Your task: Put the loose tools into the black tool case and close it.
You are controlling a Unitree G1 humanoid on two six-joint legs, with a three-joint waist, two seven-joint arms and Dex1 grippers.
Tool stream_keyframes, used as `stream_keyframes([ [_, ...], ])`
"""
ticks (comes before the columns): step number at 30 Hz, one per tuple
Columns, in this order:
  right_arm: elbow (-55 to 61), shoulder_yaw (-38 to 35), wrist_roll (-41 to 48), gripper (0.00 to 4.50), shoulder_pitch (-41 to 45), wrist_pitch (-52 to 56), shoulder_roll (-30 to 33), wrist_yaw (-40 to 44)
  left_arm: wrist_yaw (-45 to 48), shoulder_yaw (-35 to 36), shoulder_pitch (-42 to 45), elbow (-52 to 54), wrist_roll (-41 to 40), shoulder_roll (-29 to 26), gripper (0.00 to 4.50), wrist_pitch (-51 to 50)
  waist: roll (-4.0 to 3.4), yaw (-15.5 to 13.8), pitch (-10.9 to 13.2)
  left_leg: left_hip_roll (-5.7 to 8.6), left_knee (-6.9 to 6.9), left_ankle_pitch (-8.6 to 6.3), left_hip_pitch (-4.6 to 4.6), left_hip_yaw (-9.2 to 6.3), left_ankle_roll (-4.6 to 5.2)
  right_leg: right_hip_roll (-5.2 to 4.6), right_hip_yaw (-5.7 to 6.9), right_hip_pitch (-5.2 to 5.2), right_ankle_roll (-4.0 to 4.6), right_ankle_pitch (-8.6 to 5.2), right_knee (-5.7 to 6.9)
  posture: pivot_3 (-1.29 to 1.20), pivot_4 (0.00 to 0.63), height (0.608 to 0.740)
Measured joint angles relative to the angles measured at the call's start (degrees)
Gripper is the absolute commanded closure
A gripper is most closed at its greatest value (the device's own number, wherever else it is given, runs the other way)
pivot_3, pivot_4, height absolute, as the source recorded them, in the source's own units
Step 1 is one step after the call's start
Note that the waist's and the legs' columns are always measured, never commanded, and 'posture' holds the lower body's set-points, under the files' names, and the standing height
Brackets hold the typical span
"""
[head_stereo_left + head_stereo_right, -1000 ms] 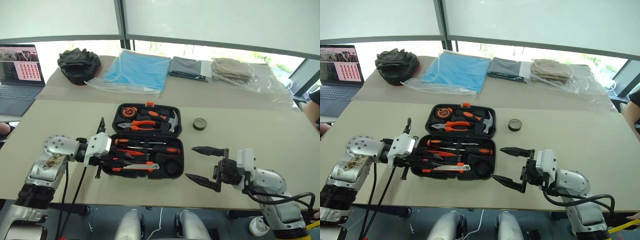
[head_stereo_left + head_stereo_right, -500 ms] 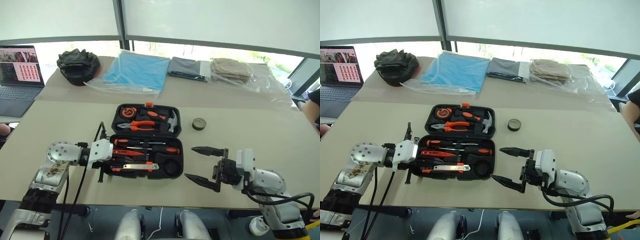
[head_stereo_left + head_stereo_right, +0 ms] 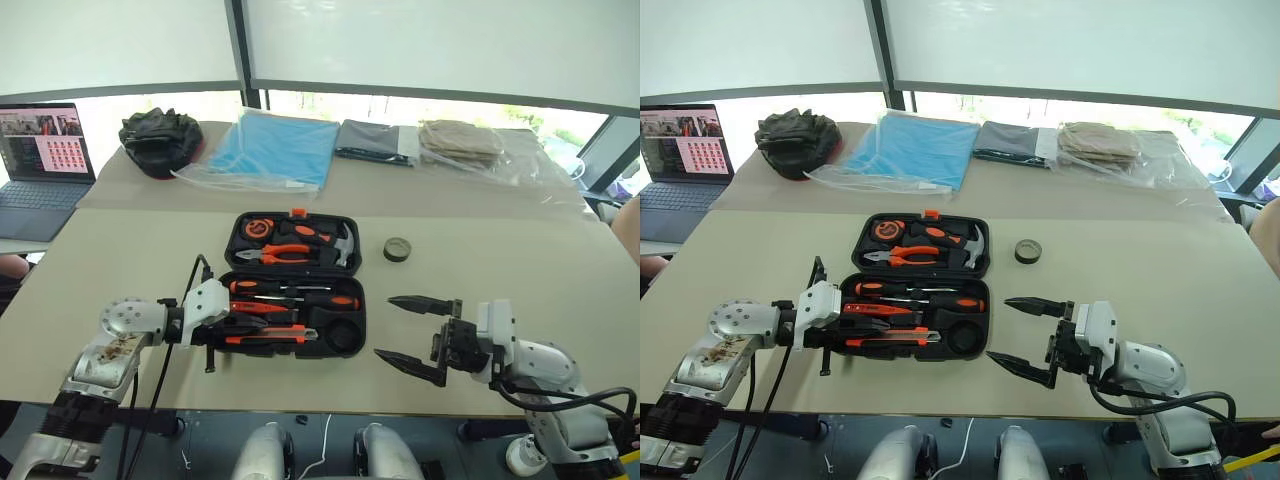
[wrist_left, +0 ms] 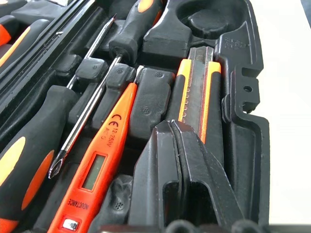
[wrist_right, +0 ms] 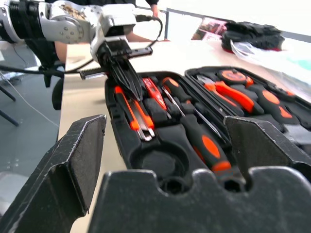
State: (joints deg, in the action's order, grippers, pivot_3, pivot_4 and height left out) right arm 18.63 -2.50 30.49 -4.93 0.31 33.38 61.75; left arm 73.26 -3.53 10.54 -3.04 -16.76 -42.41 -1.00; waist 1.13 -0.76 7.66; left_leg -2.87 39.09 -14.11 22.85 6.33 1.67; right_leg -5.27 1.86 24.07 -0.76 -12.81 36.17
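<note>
The black tool case (image 3: 362, 330) lies open in the middle of the table. Its front half holds two screwdrivers (image 3: 335, 301), the orange-and-black utility knife (image 4: 194, 92) and the small orange pointed tool (image 4: 104, 160). A round recess (image 3: 343, 336) in that half is bare. The dark tape roll (image 3: 398, 249) sits on the table, right of the case lid. My left gripper (image 4: 171, 127) is shut with nothing in it, its tips low over the left end of the front half, beside the knife. My right gripper (image 3: 385, 326) stands open just right of the case, pointing at it.
The lid half holds orange-handled pliers (image 3: 290, 253), a hammer (image 3: 345, 243) and a tape measure (image 3: 255, 228). Along the back lie a laptop (image 3: 40, 150), a black fabric bundle (image 3: 160, 140), a blue cloth in plastic (image 3: 275, 148), a dark grey cloth (image 3: 375, 140) and a beige cloth (image 3: 462, 140).
My left hand has sunk a little and rolled over the case's left end, still shut. The right gripper has kept still. The camera has shifted slightly.
</note>
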Motion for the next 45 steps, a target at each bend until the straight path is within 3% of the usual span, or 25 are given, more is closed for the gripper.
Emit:
stream_keyframes([
  [1,0.01,-0.99,0.07,0.0,-0.54,0.0,0.21,-0.24,-0.03,0.71,-0.58,-0.14,-0.86,0.57,4.44,0.79,0.01,0.09,0.01,-0.01,-0.01,0.0,0.05,0.01,0.0,0.02,-0.03,0.06,0.04,0.03,0.0,0.0,0.15,0.74],
  [4,0.16,-4.47,0.5,0.0,-3.23,-0.03,0.83,-0.79,-0.7,3.75,-2.6,0.33,-4.06,1.17,3.82,0.04,0.13,0.2,0.08,-0.02,-0.06,0.0,0.11,0.01,0.0,0.06,-0.04,0.12,0.05,0.02,-0.02,0.0,0.15,0.74],
  [10,-0.66,-15.14,0.49,0.0,-15.31,-3.4,0.23,-2.77,-1.87,17.5,-8.27,2.63,-12.03,-4.57,1.71,-6.8,0.18,0.1,0.11,-0.03,-0.13,-0.02,0.16,-0.01,0.02,-0.03,0.02,0.15,-0.02,-0.05,-0.11,0.0,0.15,0.74],
  [14,-1.24,-17.22,-1.09,0.0,-16.46,-5.16,-1.74,-6.06,-0.01,21.55,-9.9,2.5,-16.38,-4.82,0.28,-9.27,0.18,0.1,0.12,-0.04,-0.11,-0.01,0.04,0.04,-0.01,-0.07,-0.03,0.1,-0.02,-0.36,-0.11,0.0,0.15,0.74],
  [15,-1.24,-17.4,-1.39,0.0,-16.43,-4.81,-1.75,-7.45,0.51,22.31,-10.31,2.15,-17.25,-4.84,0.1,-9.88,0.18,0.14,0.12,-0.06,-0.11,0.0,0.03,0.06,-0.03,-0.06,-0.04,0.11,0.0,-0.35,-0.09,0.0,0.15,0.74],
  [18,-0.5,-17.58,-0.82,0.0,-11.56,4.31,-1.9,-16.56,2.06,23.79,-10.61,0.97,-18.85,-4.86,0.1,-10.4,0.2,0.49,0.14,-0.09,-0.12,0.03,0.01,0.13,-0.09,-0.05,-0.14,0.2,0.14,-0.23,-0.06,0.0,0.15,0.74],
  [21,2.29,-13.42,-1.68,0.0,0.22,17.86,3.74,-23.68,1.62,24.71,-8.33,1.23,-21.87,-3.1,0.1,-12.22,0.13,0.88,0.21,-0.07,-0.12,0.1,0.03,0.17,-0.01,-0.05,-0.32,0.28,0.17,-0.12,-0.02,0.0,0.15,0.74],
  [24,0.92,-5.86,-4.61,0.0,14.89,28.04,8.63,-24.68,-0.03,24.78,-6.24,2.6,-24.09,-1.98,0.1,-14.54,0.21,1.0,0.24,-0.04,-0.14,0.14,0.1,0.11,0.04,0.05,-0.27,0.29,0.4,-0.01,-0.07,0.0,0.15,0.74],
  [27,-7.54,5.25,-10.27,0.0,29.66,33.14,12.31,-20.23,-1.21,23.65,-4.85,3.34,-23.49,-0.82,0.1,-14.01,0.24,1.09,0.24,0.02,-0.19,0.11,0.25,0.15,0.09,0.06,-0.26,0.4,0.36,0.08,-0.15,0.0,0.15,0.74],
  [33,-27.98,21.93,-23.72,0.0,46.58,29.03,10.82,-10.53,-1.62,21.91,-3.3,3.64,-21.0,0.9,0.1,-10.29,0.26,1.0,0.25,0.17,-0.14,0.0,0.98,0.23,0.23,0.02,-0.27,1.03,-0.02,0.25,-0.17,0.0,0.15,0.74],
  [40,-45.12,30.61,-33.2,0.0,56.8,20.37,5.36,-2.53,-0.56,17.5,-1.08,7.32,-20.54,2.51,0.1,-9.16,0.26,1.41,0.25,0.22,-0.12,-0.01,1.04,0.28,0.25,0.02,-0.28,1.05,-0.08,0.28,-0.2,0.0,0.15,0.74],
  [45,-55.94,31.47,-37.42,1.44,62.11,16.02,0.64,-0.12,0.08,16.74,-2.12,7.8,-20.24,2.29,0.0,-9.09,0.26,1.95,0.26,0.17,-0.12,0.03,0.95,0.3,0.19,0.06,-0.3,1.05,-0.06,0.29,-0.07,0.0,0.15,0.74],
])
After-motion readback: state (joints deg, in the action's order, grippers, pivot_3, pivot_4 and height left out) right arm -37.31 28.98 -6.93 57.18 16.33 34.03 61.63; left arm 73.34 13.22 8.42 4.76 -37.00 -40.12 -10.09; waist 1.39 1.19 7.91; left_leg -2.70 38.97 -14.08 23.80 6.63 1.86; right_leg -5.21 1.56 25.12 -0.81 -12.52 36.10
